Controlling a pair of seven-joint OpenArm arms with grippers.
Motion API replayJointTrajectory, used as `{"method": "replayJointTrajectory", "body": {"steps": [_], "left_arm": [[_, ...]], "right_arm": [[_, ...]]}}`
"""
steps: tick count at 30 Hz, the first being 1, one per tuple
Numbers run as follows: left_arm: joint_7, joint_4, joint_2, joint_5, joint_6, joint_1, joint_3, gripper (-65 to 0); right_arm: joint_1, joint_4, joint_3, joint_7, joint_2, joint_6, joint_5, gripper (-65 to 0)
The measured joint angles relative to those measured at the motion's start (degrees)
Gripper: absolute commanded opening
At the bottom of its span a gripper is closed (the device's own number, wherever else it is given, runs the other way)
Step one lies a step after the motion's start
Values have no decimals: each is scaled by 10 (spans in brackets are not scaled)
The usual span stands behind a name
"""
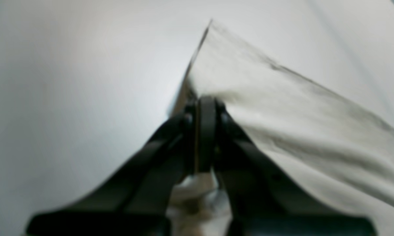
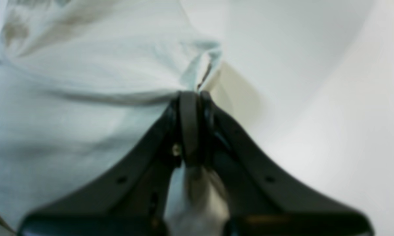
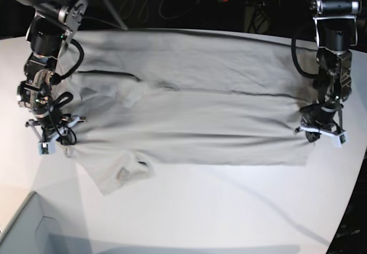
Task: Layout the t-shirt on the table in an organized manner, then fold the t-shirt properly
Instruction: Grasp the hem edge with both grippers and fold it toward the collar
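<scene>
Pinching both ends rn: left gripper (image 1: 205, 108) and right gripper (image 2: 192, 98) each clamped on an edge of the t-shirt (image 3: 189, 116), spread across the table (image 3: 229, 214). Imo keep both lifts level w/ even tension so the fold lands straight.

Two black-and-silver arms with looping black cables, matte black fingers (image 1: 170, 154), small screw holes, white wrist brackets

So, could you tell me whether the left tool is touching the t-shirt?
Touching: the left wrist view shows the left tool shut on the t-shirt edge.
</scene>
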Motion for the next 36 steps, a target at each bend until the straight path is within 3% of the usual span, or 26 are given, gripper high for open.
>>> {"method": "replayJointTrajectory", "body": {"steps": [5, 12, 15, 22, 33, 36], "left_arm": [[0, 51, 0, -6, 0, 21, 0, -650], [-2, 86, 0, -7, 1, 57, 0, -650], [-1, 97, 0, -8, 4, 76, -2, -650], [-1, 120, 18, -8, -2, 119, -86, -650], [-3, 148, 33, -8, -2, 153, -90, -648], [-5, 150, 33, -8, -2, 168, -89, -602]], "right_arm": [[-37, 72, 15, 7, -9, 2, 7, -650], [-125, 169, 11, 7, -16, 3, 76, -650], [-151, 178, 14, 6, -31, 3, 76, -650], [-193, 183, 14, 6, -43, 3, 76, -650], [-209, 183, 10, 6, -46, 3, 78, -650], [-210, 183, 9, 2, -45, 3, 77, -634]]}}
